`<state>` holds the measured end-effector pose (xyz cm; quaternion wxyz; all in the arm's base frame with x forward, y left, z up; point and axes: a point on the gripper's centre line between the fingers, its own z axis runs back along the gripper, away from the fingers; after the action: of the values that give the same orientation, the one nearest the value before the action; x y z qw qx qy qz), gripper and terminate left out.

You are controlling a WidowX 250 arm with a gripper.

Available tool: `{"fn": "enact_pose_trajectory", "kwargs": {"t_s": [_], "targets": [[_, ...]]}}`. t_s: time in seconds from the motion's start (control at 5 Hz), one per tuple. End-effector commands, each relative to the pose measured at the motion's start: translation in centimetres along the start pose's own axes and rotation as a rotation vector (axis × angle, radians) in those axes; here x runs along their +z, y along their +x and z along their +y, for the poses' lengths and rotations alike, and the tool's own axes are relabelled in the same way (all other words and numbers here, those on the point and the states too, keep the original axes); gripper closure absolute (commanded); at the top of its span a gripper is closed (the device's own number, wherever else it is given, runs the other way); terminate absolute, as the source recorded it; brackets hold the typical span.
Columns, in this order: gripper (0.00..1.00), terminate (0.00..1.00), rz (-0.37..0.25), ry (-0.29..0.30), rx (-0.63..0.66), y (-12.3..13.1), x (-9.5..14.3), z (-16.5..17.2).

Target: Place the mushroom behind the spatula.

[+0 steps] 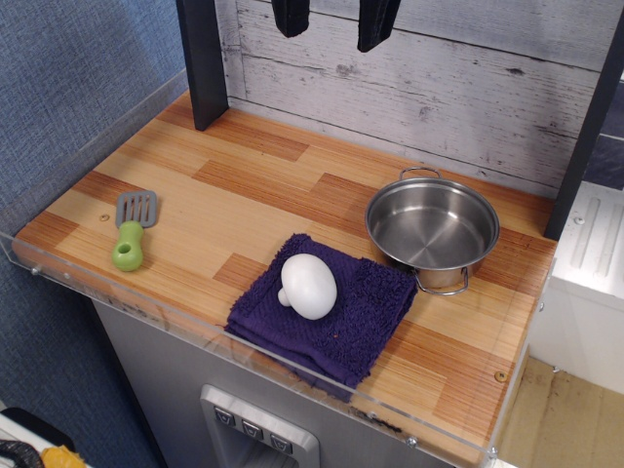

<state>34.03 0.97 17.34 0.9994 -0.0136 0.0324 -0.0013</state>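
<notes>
End effector (333, 21) at top of frame, high over the back edge of the counter (253, 185); only two dark fingertips show, spread apart with a clear gap, nothing held. Mushroom (309, 285) lies almost straight toward the front edge from it, well below, on its side on the purple cloth (361, 312) near the front edge, middle. Stem points toward the left edge, cap toward the right, so long axis runs roughly left-right. Steel pot (433, 226) just beside the cloth, toward the back right corner. Spatula (133, 229) well apart at the left edge, green handle toward the front, blade toward the back. Target spot behind the blade is bare wood. Judgement: not yet grasped; next move is descend forward, then carry left.
</notes>
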Motion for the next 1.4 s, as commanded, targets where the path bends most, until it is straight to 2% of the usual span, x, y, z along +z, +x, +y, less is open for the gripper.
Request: {"fn": "enact_pose_trajectory", "kwargs": {"t_s": [0.0, 0.2, 0.4, 0.6, 1.0, 1.2], "targets": [[0.00, 0.00, 0.000, 0.000, 0.000, 0.0, 0.0, 0.0], [0.00, 0.00, 0.004, -0.008, -0.018, -1.4, -0.2, -0.4], [0.00, 0.00, 0.004, 0.011, -0.016, -0.4, 0.3, -0.4], [0.00, 0.00, 0.026, 0.055, -0.031, -1.3, -0.8, -1.1], [0.00, 0.00, 0.007, 0.082, -0.094, -6.6, -4.0, -2.0], [0.00, 0.00, 0.012, 0.057, -0.048, -8.4, -5.0, -0.7]]}}
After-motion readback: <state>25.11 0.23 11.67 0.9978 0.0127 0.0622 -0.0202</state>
